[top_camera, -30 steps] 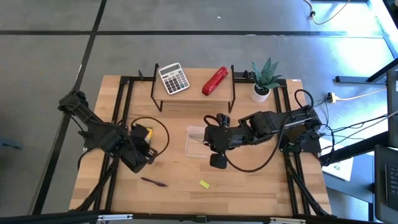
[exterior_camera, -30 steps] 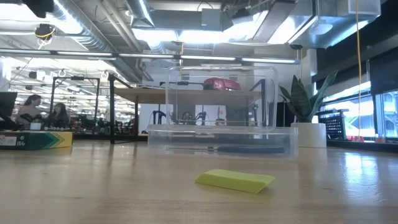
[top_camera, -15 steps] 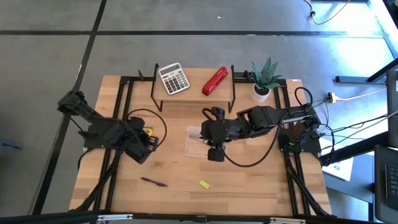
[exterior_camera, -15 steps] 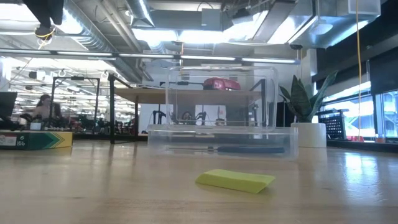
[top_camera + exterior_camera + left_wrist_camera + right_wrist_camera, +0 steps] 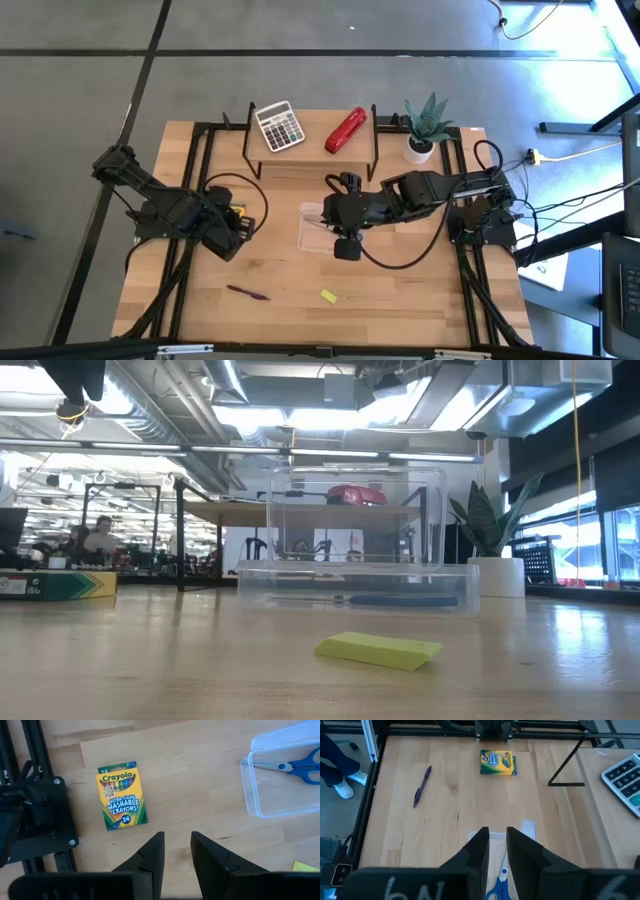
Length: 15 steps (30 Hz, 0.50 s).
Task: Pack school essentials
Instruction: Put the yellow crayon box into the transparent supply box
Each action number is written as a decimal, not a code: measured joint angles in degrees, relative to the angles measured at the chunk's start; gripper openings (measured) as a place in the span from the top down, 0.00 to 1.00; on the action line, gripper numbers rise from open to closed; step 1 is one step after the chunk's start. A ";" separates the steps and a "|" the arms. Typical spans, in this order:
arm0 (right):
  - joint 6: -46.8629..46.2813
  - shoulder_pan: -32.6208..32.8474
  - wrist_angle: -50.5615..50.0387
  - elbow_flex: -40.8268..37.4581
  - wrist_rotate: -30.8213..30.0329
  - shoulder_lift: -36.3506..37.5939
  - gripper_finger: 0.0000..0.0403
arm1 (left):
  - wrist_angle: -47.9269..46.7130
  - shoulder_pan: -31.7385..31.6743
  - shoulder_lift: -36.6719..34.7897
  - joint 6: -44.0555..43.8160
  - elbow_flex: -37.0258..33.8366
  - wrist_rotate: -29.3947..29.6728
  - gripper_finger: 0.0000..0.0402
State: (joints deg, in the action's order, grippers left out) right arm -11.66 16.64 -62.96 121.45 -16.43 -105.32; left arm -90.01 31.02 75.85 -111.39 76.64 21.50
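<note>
Left wrist view: crayon box (image 5: 122,801), flat on worktop (image 5: 190,780) just beside left arm's base, printed face up; left pincer (image 5: 176,851) above and near it, fingers narrowly parted, holding nothing; likely light, stiff card, crushable under hard squeeze; best taken across short sides. Scissors (image 5: 296,766) already inside clear container (image 5: 280,785); handles cut off at frame edge. Right pincer (image 5: 494,851) over container, narrow gap, empty. Purple pen (image 5: 421,785) loose on worktop, well apart from box; thin, apt to roll. Yellow block (image 5: 378,649) toward front edge; small, low, hard to pinch. Low view: only left pincer visible; container contents blurred through plastic.
</note>
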 joint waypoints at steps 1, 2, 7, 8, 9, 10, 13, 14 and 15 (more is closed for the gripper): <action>0.04 0.00 0.00 0.00 0.00 0.00 0.83 | 0.01 0.01 0.00 0.22 0.00 0.00 0.78; 0.09 0.00 0.00 0.00 0.02 0.00 0.83 | 0.01 0.01 0.00 0.43 0.00 0.00 0.78; 0.07 -0.02 0.00 0.00 0.02 0.00 0.83 | 1.55 0.18 0.00 0.51 -0.02 0.00 0.78; 0.05 0.00 0.00 0.00 0.00 0.00 0.83 | 1.73 0.27 0.00 0.64 -0.02 0.02 0.78; 0.00 -0.02 0.00 0.00 0.01 0.00 0.83 | 1.76 0.27 0.00 0.76 -0.02 0.04 0.78; 0.00 -0.01 0.00 0.00 0.02 0.00 0.83 | 1.74 0.27 0.00 0.79 -0.02 0.02 0.78; 0.05 -0.02 0.00 0.00 0.02 0.00 0.83 | 1.76 0.27 0.00 0.71 -0.02 -0.02 0.78; 0.00 -0.02 -0.01 0.00 0.02 0.00 0.83 | 1.74 0.27 0.00 0.69 -0.02 -0.02 0.78; 0.01 -0.02 -0.01 0.00 0.02 0.00 0.83 | 1.73 0.27 0.00 0.79 -0.02 -0.04 0.78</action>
State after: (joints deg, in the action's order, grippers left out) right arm -11.65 16.62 -62.97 121.45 -16.40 -105.32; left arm -88.28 31.29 75.85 -110.60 76.62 21.45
